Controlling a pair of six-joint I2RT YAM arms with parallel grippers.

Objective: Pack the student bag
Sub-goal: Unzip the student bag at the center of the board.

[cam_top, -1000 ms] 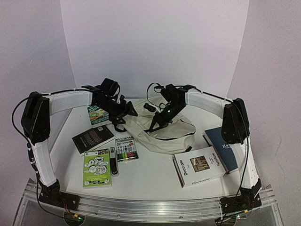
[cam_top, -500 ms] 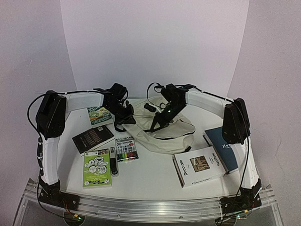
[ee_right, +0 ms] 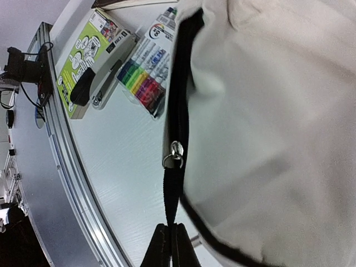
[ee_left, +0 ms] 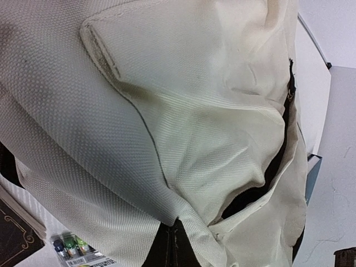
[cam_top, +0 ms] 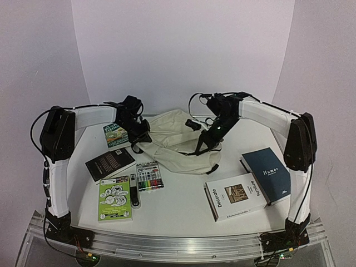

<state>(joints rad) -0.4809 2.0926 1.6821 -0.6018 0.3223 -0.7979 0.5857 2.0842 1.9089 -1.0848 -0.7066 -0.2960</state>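
Note:
The cream student bag [cam_top: 177,146] lies at the back middle of the table, its black zipper partly undone over a dark opening [ee_left: 260,190]. My left gripper [cam_top: 143,138] is at the bag's left end, shut on a fold of its cream fabric [ee_left: 183,139]; the left gripper [ee_left: 173,245] shows as two dark fingers pressed together. My right gripper [cam_top: 207,146] is over the bag's right part. In the right wrist view the right gripper [ee_right: 171,236] is shut on the black zipper pull strap [ee_right: 172,194], which hangs from a metal slider ring [ee_right: 176,150].
A black book [cam_top: 109,163], a green booklet [cam_top: 115,197], a marker pack [cam_top: 149,176] and a stapler [cam_top: 134,191] lie at front left. A green-covered book [cam_top: 115,134] sits at back left. A white book [cam_top: 236,196] and a blue book [cam_top: 267,172] lie at front right.
My left gripper has closed on the bag's left end. My right arm has drawn the zipper strap to the right, and the bag has stretched out between the two grippers.

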